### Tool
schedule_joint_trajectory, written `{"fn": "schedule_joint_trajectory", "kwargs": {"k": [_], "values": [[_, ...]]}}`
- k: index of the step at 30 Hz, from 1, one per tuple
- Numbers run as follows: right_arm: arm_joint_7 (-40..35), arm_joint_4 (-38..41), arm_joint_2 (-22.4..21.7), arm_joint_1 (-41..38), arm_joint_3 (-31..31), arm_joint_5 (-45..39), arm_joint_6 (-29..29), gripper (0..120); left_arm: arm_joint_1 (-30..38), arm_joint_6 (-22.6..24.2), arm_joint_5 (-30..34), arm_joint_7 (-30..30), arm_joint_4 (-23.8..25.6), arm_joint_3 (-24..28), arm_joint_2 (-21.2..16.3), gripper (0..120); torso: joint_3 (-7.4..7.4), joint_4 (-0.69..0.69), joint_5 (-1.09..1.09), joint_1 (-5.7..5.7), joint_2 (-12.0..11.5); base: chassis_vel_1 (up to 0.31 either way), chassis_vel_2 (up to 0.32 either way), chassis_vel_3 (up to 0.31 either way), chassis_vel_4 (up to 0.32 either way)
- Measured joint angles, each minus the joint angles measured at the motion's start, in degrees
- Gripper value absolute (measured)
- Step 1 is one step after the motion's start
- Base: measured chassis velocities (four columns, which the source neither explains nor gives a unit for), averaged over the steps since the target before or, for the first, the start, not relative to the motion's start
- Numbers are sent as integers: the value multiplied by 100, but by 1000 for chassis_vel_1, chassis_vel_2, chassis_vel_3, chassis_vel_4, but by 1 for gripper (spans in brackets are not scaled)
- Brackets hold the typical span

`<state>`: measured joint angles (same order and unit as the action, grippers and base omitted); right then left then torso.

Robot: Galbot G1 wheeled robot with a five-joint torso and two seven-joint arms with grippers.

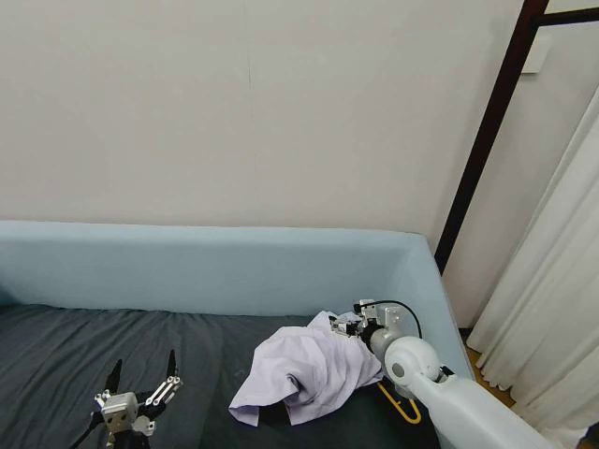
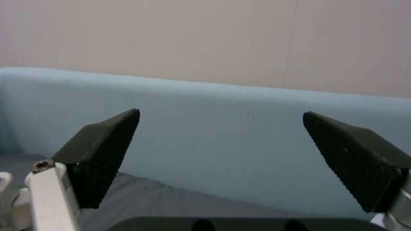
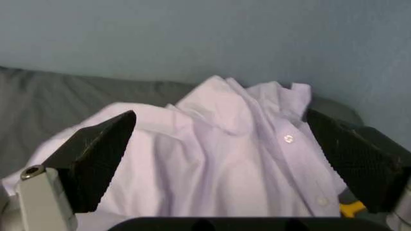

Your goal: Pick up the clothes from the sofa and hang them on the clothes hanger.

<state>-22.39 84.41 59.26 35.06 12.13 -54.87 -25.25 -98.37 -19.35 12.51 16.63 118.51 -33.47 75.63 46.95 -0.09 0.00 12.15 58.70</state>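
Observation:
A pale lilac shirt (image 1: 304, 369) lies crumpled on the dark sofa seat (image 1: 112, 346) near its right end. A yellow hanger (image 1: 402, 407) pokes out from under the shirt's right side. My right gripper (image 1: 339, 325) hovers at the shirt's far right edge, open, with nothing between its fingers. In the right wrist view the shirt (image 3: 224, 159) spreads just below the wide-spread fingers (image 3: 96, 159), collar and buttons showing. My left gripper (image 1: 140, 382) hangs open over the seat at lower left, well apart from the shirt; its fingers (image 2: 103, 149) face the sofa back.
The light blue sofa back (image 1: 215, 267) runs across behind the seat, with its right arm (image 1: 435, 309) close beside my right gripper. A dark pole of the clothes rack (image 1: 482, 140) rises at the right, with white curtains (image 1: 552, 309) beyond it.

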Motion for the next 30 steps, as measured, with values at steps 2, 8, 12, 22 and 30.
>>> {"fn": "schedule_joint_trajectory", "kwargs": {"k": [2, 8, 12, 22, 30], "values": [[79, -252, 76, -50, 18, 129, 5, 100, -27, -4, 14, -1, 49, -20, -5, 100, 0, 0, 1, 0, 0, 0, 0, 0, 0], [674, -1498, 498, -333, 39, 1024, 116, 100, -163, -22, 43, 9, 295, -101, 8, 100, 0, 1, 1, 0, 0, 0, 0, 0, 0], [909, -1974, 652, -459, 25, 1378, 185, 100, -208, -47, 39, 27, 351, -130, 29, 100, 0, 1, 0, 0, 0, 0, 0, 0, 0], [1305, -3025, 990, -614, -106, 2141, 503, 100, -249, -96, 20, 57, 380, -145, 102, 100, 0, -1, 0, 0, 0, 0, 0, 0, 0], [1380, -3575, 1261, -661, -184, 2868, 688, 100, -242, -96, 16, 68, 385, -144, 103, 100, -1, 0, 0, 0, 0, 0, 0, 0, 0]]}}
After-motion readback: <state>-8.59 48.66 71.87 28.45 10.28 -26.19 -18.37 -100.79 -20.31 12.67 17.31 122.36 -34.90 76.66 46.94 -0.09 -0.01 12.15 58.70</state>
